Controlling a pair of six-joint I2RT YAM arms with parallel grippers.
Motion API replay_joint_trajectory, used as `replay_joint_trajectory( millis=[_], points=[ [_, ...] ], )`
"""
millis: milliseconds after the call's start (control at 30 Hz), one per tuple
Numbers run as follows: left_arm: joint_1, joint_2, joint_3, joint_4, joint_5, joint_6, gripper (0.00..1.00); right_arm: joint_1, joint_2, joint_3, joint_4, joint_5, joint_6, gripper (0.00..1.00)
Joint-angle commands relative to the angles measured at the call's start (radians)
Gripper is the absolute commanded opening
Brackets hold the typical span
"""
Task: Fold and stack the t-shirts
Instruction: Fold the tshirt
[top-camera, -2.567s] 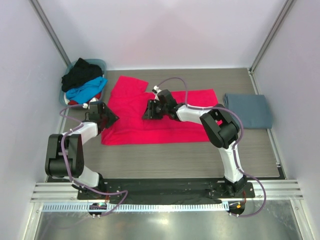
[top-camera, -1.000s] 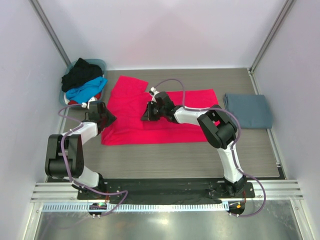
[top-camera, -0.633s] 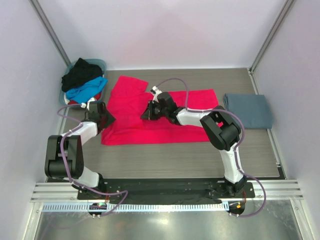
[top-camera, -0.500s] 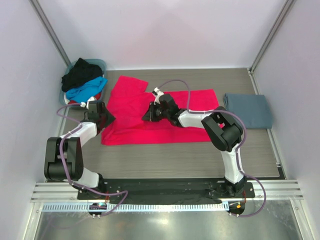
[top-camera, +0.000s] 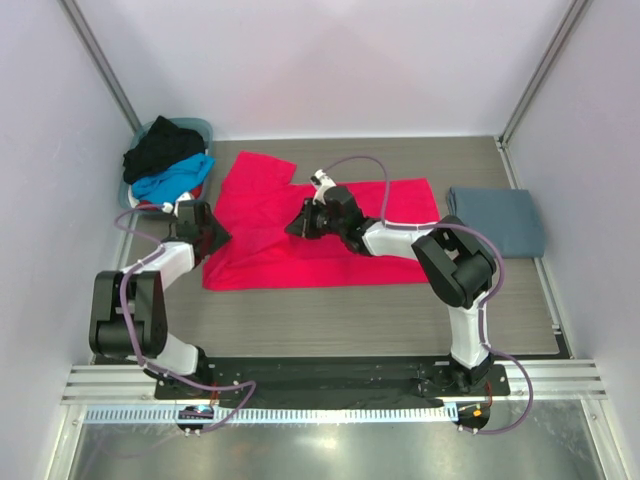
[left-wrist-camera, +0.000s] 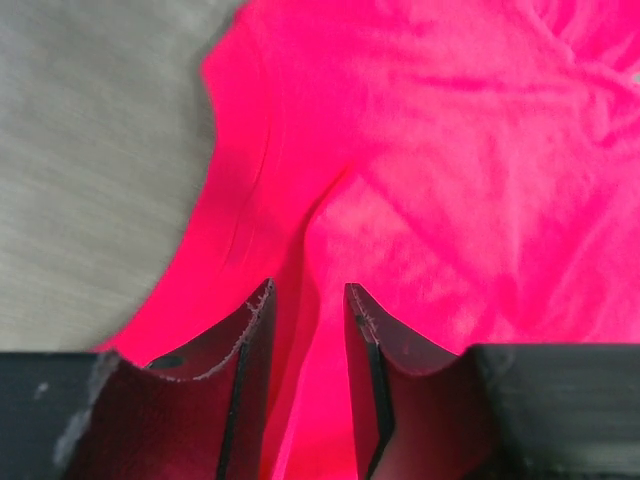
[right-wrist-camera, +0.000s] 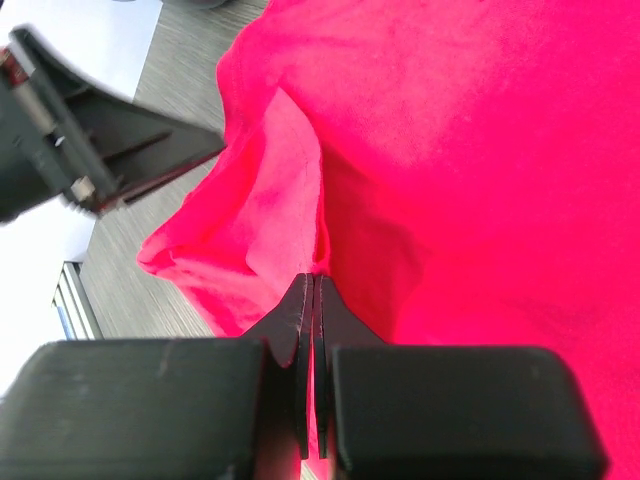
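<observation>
Mid-fold: the right gripper (right-wrist-camera: 313, 300) had pinched the red-pink t-shirt (top-camera: 330, 260) at table centre, and the left gripper (left-wrist-camera: 308, 300), part open, was over its nine-o'clock edge, not yet holding it. Next, both should probably lift together.

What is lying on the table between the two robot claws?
Only the red-pink t-shirt: in the top view its cloth spans from left gripper to right gripper.
</observation>
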Motion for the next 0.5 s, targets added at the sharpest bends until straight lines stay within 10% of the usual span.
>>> replay_joint_trajectory(
  millis=[0,467],
  points=[
    [0.004,0.089,0.091,0.009,-0.020,0.038,0.34,-0.007,-0.007,0.019,0.048,-0.004,0.007,0.01],
    [-0.034,0.233,0.277,-0.096,-0.074,0.087,0.36,-0.022,0.016,0.026,0.054,-0.037,0.034,0.01]
  ],
)
